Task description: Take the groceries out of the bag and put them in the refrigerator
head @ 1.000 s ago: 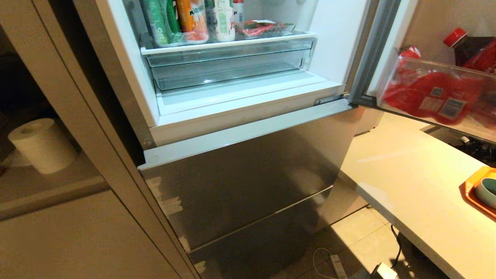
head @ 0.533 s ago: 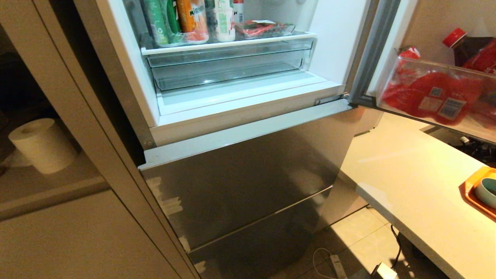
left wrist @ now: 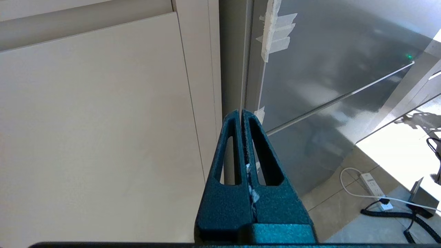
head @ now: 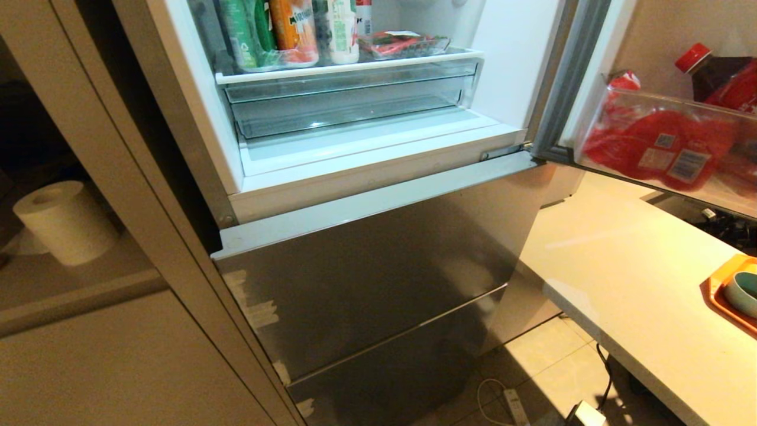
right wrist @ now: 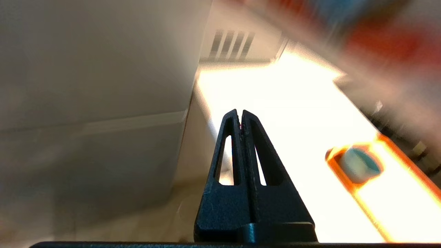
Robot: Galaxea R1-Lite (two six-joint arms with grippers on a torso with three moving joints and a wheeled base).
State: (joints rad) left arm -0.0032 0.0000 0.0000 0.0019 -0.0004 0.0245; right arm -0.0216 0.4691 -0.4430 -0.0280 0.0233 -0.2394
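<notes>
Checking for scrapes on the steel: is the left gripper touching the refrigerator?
Apart. The left wrist view shows the left gripper shut and empty, hanging in open air, with the refrigerator standing just behind its tips and floor visible off to the lower right.

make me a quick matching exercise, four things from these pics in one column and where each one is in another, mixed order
Things:
1. paper roll
2. orange tray
3. red packs
4. power strip

Places:
A. in the open door's bin
B. on the floor below the counter
C. on the shelf left of the refrigerator
D. at the counter's right edge

Pairs: 1-C, 2-D, 3-A, 4-B
</notes>
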